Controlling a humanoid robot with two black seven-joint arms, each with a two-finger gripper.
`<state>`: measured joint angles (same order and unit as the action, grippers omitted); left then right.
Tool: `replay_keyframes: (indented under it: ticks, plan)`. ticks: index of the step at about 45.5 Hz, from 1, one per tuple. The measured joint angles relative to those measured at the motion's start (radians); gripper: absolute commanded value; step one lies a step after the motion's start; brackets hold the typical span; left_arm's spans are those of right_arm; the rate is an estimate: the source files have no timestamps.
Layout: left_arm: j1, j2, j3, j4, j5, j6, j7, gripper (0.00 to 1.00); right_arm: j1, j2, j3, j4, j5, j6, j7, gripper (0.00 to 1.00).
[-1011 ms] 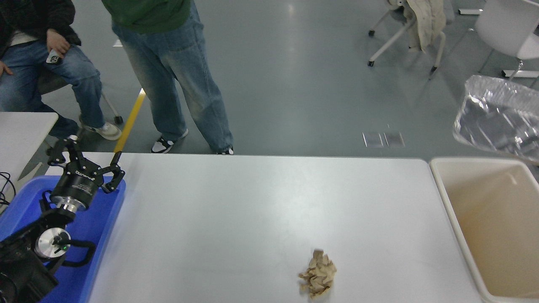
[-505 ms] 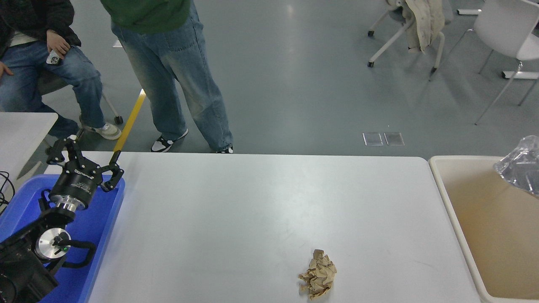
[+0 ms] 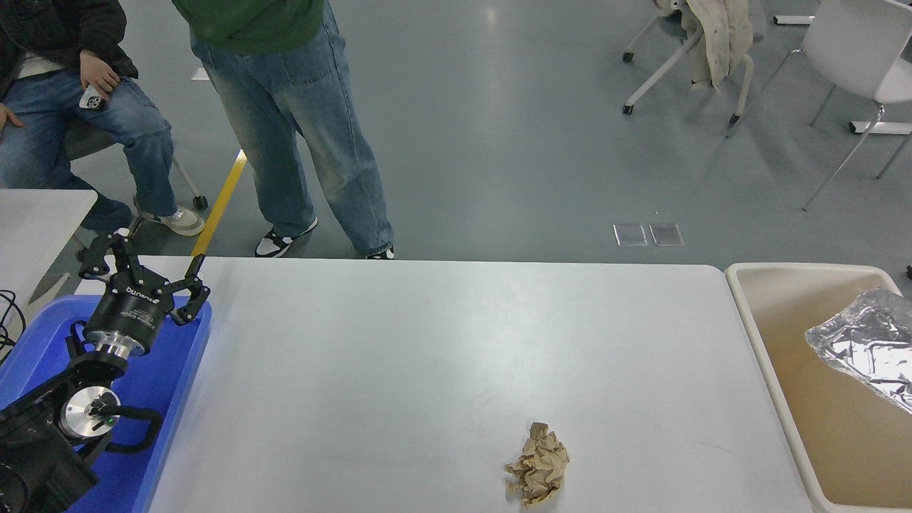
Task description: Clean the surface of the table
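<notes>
Filling most of the frame's lower half, the table surface [image 3: 427, 342] carries a crumpled brown paper wad [image 3: 538, 463] near the bottom edge. At lower left the left gripper [image 3: 142, 271] hangs over a blue tray [image 3: 182, 370], fingers spread wide, holding nothing. A silvery foil bag [image 3: 866, 345] hangs over the beige bin [image 3: 766, 342] at right.

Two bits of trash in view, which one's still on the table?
The crumpled brown paper ball, lying near the table surface's front edge. The silver foil bag is hanging over the beige bin at right.

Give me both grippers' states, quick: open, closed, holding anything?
Left gripper: open, empty, parked above the blue tray at the lower left.
Right gripper: not in view, so its state cannot be told.
</notes>
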<state>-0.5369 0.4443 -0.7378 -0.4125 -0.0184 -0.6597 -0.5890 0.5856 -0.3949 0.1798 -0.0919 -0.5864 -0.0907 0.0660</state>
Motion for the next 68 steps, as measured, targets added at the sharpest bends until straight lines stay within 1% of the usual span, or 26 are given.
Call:
replay_keyframes:
  ticks: [7, 8, 9, 10, 11, 14, 36, 54, 62, 68]
  plan:
    - [0.0, 0.0, 0.0, 0.0, 0.0, 0.0, 0.0, 1.0, -0.014, 0.029, 0.0, -0.009, 0.009, -0.041, -0.004, 0.0]
    - [0.0, 0.0, 0.0, 0.0, 0.0, 0.0, 0.0, 1.0, -0.016, 0.032, 0.0, -0.01, 0.01, -0.046, -0.005, 0.03]
    - [0.0, 0.0, 0.0, 0.0, 0.0, 0.0, 0.0, 1.0, -0.017, 0.034, 0.0, -0.011, 0.011, -0.05, -0.005, 0.22]
    - [0.0, 0.0, 0.0, 0.0, 0.0, 0.0, 0.0, 1.0, -0.018, 0.036, 0.0, -0.011, 0.012, -0.052, -0.005, 0.42]
    - [0.0, 0.0, 0.0, 0.0, 0.0, 0.0, 0.0, 1.0, -0.02, 0.038, 0.0, -0.012, 0.013, -0.056, -0.005, 0.58]
    - [0.0, 0.0, 0.0, 0.0, 0.0, 0.0, 0.0, 1.0, -0.023, 0.043, 0.0, -0.014, 0.014, -0.062, -0.006, 1.0]
    - [0.0, 0.0, 0.0, 0.0, 0.0, -0.001, 0.0, 1.0, -0.032, 0.048, 0.0, -0.018, 0.053, -0.066, -0.008, 1.0]
    - [0.0, 0.0, 0.0, 0.0, 0.0, 0.0, 0.0, 1.0, -0.02, 0.022, 0.001, -0.017, 0.124, 0.001, -0.006, 1.0]
    - [0.0, 0.0, 0.0, 0.0, 0.0, 0.0, 0.0, 1.0, -0.005, 0.018, 0.006, -0.017, 0.183, 0.038, -0.006, 1.0]
    - [0.0, 0.0, 0.0, 0.0, 0.0, 0.0, 0.0, 1.0, 0.005, 0.01, 0.013, -0.02, 0.288, 0.079, -0.007, 1.0]
